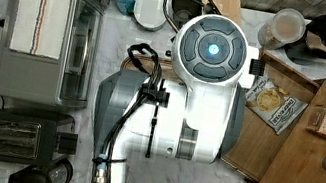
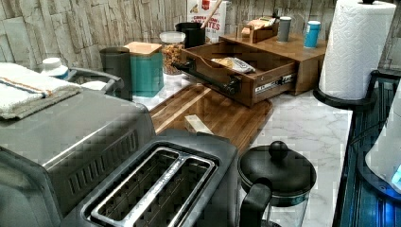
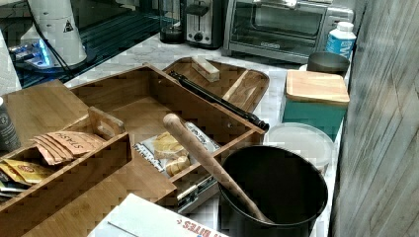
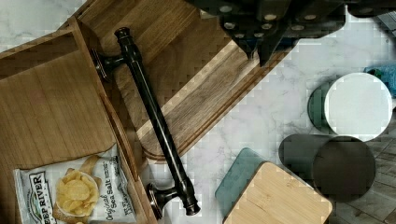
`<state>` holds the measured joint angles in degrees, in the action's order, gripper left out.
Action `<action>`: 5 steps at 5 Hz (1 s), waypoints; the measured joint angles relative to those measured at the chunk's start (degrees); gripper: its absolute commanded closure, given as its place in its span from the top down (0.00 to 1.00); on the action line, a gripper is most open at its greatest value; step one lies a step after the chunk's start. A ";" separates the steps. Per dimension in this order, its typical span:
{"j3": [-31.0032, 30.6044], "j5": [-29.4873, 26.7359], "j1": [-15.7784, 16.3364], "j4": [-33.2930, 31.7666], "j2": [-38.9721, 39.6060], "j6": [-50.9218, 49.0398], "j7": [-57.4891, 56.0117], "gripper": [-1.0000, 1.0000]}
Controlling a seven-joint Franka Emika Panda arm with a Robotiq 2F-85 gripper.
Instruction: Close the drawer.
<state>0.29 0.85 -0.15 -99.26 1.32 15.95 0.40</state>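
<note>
- While the medium-brown wooden drawer [image 3: 143, 111] stands pulled out of its cabinet, its long black bar handle [image 4: 154, 123] faces the dark round-cornered wooden tray [image 2: 222, 116] on the white marble desk [image 2: 312, 127].
- Drawer, top view: at 3 o'clock of the white and grey robot arm [image 1: 201, 93], partly under it; the flat wooden cabinet top [image 1: 310, 168] lies at 3 o'clock of the drawer.
- Drawer contents: one white bag of potato chips [image 4: 77, 189] flat on the bottom, close behind the front wall.
- Pincer [image 4: 261, 39]: dark body seen in the wrist view, over the tray's edge, apart from the handle; whether its fingers are apart or together, I cannot tell.
- Tray contents: one small pale wooden block [image 3: 206, 68].
- Cabinet top, left view: two small cylindrical containers [image 2: 312, 33] and a wooden box of tea packets [image 2: 260, 28].
- Teal canister with bamboo lid [image 3: 316, 101]: right view, at 3 o'clock of the handle's end.
- Black pot holding a wooden spoon [image 3: 212, 165]: right view, at 5 o'clock of the drawer.
- Silver toaster oven [image 1: 49, 33] and black toaster [image 1: 21, 135]: top view, at 9 o'clock of the arm.
</note>
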 measured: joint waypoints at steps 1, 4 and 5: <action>0.00 0.00 0.00 -0.28 0.00 0.88 0.00 0.00; -0.30 2.62 -0.13 -6.55 1.81 11.61 -0.01 0.00; -0.32 8.11 0.03 -7.27 5.11 11.62 -0.09 0.00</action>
<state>-0.03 8.96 -0.12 -106.53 6.43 27.57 0.31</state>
